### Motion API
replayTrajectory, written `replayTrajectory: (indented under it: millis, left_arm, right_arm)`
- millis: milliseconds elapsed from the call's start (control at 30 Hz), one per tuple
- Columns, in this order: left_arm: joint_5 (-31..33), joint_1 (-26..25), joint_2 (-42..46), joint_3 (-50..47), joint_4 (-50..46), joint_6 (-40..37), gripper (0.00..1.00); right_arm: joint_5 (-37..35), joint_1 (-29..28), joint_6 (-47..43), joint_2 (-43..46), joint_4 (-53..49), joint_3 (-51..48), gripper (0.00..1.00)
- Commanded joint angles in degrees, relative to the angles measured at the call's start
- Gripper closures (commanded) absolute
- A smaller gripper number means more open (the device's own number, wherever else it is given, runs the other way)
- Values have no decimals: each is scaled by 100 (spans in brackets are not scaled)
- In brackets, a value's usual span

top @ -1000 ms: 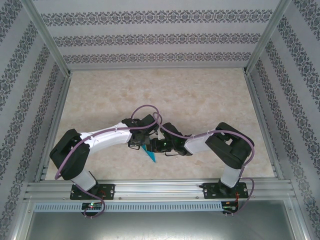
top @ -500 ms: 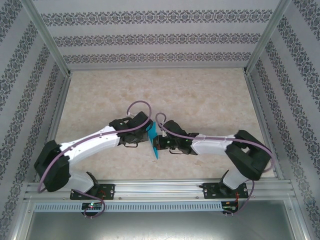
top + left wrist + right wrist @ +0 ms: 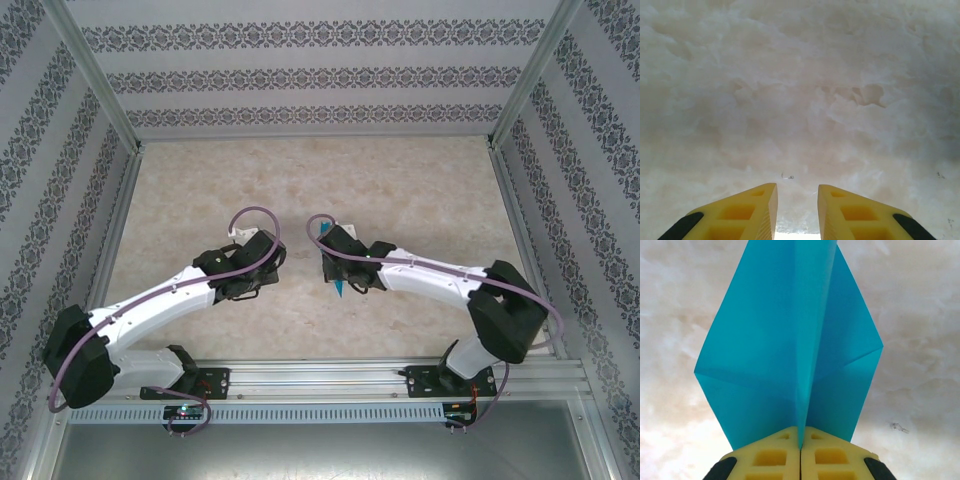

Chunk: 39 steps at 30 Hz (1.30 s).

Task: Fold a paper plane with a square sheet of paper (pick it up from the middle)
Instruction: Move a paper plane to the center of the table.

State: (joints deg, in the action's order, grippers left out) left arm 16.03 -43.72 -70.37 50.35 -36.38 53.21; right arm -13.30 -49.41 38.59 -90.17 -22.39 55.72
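The right gripper [image 3: 800, 439] presses its yellow jaws together on the bottom edge of the paper plane [image 3: 775, 340], thin teal paper with sharp creases, held over the beige marbled table [image 3: 920, 300]. The left gripper [image 3: 797, 202] has a narrow gap between its jaws, with nothing inside. Both arms stretch inward, with their grippers apart.

Right wrist view: the paper plane [image 3: 790, 340] runs off the frame at 12 o'clock, so its far end is unseen; its 6 o'clock edge is lost between the pads of my right gripper [image 3: 800, 437], which is itself cropped at 6 o'clock. Left wrist view: my left gripper [image 3: 797, 192] is cropped at 6 o'clock. Top view: my right gripper covers most of the paper plane; its creases are too small to read.
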Motion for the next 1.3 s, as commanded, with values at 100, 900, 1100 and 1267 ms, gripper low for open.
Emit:
replayTrajectory:
  millis: [100,900,1100,1267]
  left_arm:
    - [245,116,335,-170,1,148,70]
    - [80,258,542,-485,161,141,67]
    - [17,259,524,-478,204,137,66]
    - [-6,261,529,-504,210,163,65]
  right_arm:
    - [-165,-78,5,-528,-382,358,93]
    - [138,160,184,-1591,-130,886,88]
    - [159,159,220,-1614,-140,888,73]
    - [205,148,239,-1700,-161,881,72]
